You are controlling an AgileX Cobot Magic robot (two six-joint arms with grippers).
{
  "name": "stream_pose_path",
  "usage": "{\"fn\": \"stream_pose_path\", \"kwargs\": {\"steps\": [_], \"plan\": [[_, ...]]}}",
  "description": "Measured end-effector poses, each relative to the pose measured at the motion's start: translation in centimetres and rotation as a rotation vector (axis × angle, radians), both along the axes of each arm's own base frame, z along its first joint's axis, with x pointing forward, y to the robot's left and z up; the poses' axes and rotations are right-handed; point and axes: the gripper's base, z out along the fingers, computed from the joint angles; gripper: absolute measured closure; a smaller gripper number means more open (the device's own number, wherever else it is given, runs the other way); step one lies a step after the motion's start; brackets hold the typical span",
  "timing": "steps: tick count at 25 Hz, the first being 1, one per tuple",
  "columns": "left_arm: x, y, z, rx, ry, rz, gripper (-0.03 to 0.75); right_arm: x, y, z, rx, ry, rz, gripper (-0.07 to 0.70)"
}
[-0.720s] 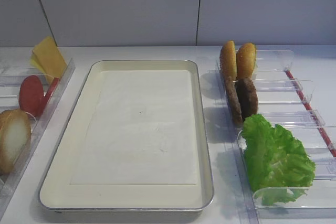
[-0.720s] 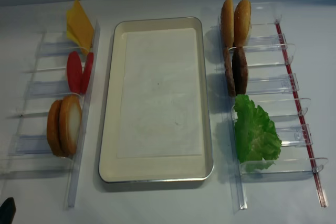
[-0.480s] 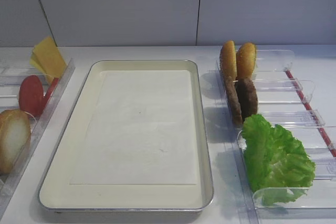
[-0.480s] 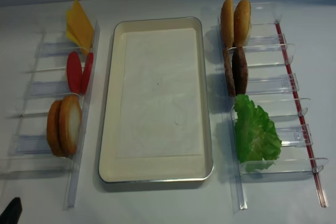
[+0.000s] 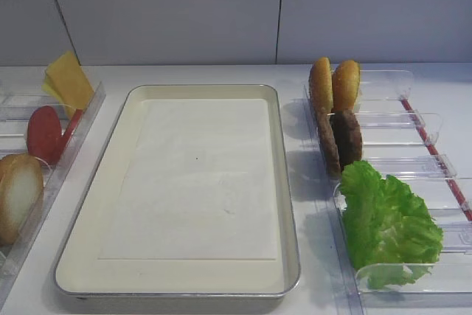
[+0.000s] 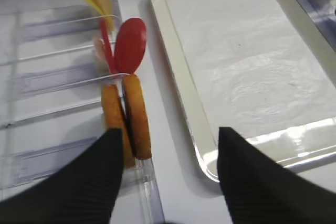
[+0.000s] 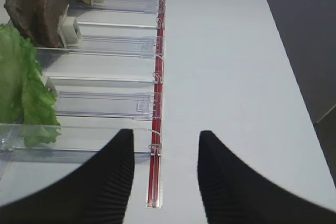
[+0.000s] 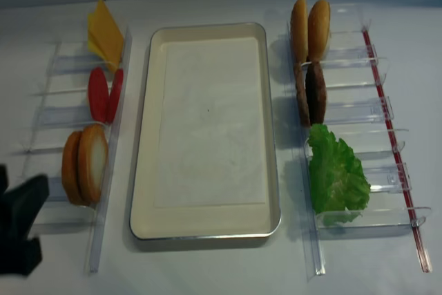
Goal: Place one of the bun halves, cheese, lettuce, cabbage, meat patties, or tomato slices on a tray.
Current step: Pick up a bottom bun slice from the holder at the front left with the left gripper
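Note:
The cream tray [image 8: 141, 136] [image 5: 88, 204] [image 6: 181, 72] lies in the middle, holding only its paper liner. The left rack holds cheese [image 8: 105, 32], tomato slices [image 8: 98, 94] [image 6: 130, 45] and the bun halves [image 8: 92, 164] [image 5: 18, 193] [image 6: 135, 116] on edge. Meat patties [image 8: 311, 93] [image 7: 37, 11] and lettuce [image 8: 335, 174] [image 7: 18, 87] are in the right rack. No cabbage is in view. My left gripper [image 6: 169, 129] is open and empty, just in front of the bun halves, and its dark arm [image 8: 21, 233] is at the lower left. My right gripper [image 7: 165, 135] is open and empty over the table.
Clear plastic divider racks [image 8: 52, 191] [image 8: 359, 108] flank the tray. Two small orange-golden bun pieces [image 8: 311, 25] stand at the back right. A red strip [image 7: 157, 129] runs along the right rack's outer edge. A wall rises behind the table.
My left arm has come up from the bottom-left corner of the overhead view toward the bun halves. The food and the tray have not moved.

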Motion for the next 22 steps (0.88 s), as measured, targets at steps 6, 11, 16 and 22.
{"fn": "stream_pose_path", "kwargs": {"steps": [6, 11, 16, 22], "plan": [[6.5, -0.7, -0.9, 0.009, 0.232, -0.07, 0.348, 0.0, 0.0, 0.0, 0.0, 0.0, 0.0, 0.311], [10.7, -1.0, -1.4, -0.005, 0.342, -0.029, 0.354, 0.0, 0.0, 0.0, 0.0, 0.0, 0.0, 0.311], [13.2, -1.0, -2.3, -0.013, 0.414, -0.003, 0.381, 0.0, 0.0, 0.0, 0.0, 0.0, 0.0, 0.311], [14.4, -1.1, -3.6, -0.012, 0.482, 0.004, 0.409, 0.0, 0.0, 0.0, 0.006, 0.0, -0.003, 0.311]]}}
